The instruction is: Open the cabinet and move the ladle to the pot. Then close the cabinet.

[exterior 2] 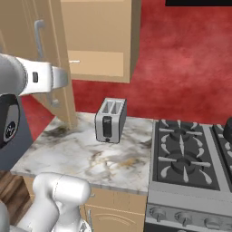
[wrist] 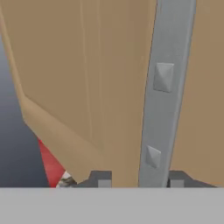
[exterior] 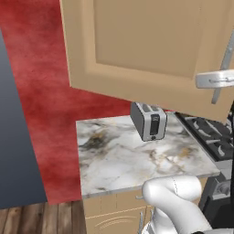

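The tan cabinet door [exterior: 137, 41] stands swung out over the counter, and in the right base view its edge [exterior 2: 61, 59] faces me. Its long silver bar handle [wrist: 164, 87] runs between my gripper's [wrist: 139, 178] two dark fingertips. The right fingertip [wrist: 177, 178] is at the bar, and a gap shows at the left one. From the left base view my white hand reaches the handle [exterior: 225, 59] near the right edge. A thin silver piece [exterior 2: 74, 61] lies inside the cabinet [exterior 2: 97, 41]; I cannot tell if it is the ladle. The pot is not clearly in view.
A silver two-slot toaster [exterior 2: 109, 119] stands on the marble counter [exterior 2: 68, 154]. A gas stove with black grates [exterior 2: 181, 154] lies to its right, with a dark shape [exterior 2: 228, 127] cut off at that edge. Tan drawer fronts [exterior: 114, 215] sit below the counter.
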Robot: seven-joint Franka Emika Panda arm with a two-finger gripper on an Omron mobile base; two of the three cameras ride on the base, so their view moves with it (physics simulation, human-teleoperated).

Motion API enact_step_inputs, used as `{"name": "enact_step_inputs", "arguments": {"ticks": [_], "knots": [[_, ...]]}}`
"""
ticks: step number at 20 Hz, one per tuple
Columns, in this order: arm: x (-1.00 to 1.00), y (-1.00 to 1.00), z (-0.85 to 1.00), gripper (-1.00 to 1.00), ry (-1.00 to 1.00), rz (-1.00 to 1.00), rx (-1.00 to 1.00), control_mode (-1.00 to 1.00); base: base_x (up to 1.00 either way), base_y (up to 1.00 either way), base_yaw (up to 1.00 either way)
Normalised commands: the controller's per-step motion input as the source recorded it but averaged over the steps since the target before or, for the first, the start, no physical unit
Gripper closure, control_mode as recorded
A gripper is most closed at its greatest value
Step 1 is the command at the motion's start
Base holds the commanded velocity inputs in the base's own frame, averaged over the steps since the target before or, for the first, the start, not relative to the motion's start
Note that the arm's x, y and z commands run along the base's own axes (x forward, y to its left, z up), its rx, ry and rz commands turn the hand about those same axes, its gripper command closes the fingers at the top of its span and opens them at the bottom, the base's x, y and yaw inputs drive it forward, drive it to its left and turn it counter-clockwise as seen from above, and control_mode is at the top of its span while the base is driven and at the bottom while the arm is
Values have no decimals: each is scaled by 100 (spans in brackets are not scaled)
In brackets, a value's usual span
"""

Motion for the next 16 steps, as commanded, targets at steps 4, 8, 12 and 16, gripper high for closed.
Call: {"name": "enact_step_inputs", "arguments": {"ticks": [4,8,12,16], "knots": [[-70,52,9,-100,3,0,-3,-100,0,0,0],[-45,-26,11,-100,0,0,0,-100,0,0,0],[-78,-88,9,-100,-4,0,3,-100,0,0,0],[-32,-100,8,-100,0,0,12,-100,0,0,0]]}}
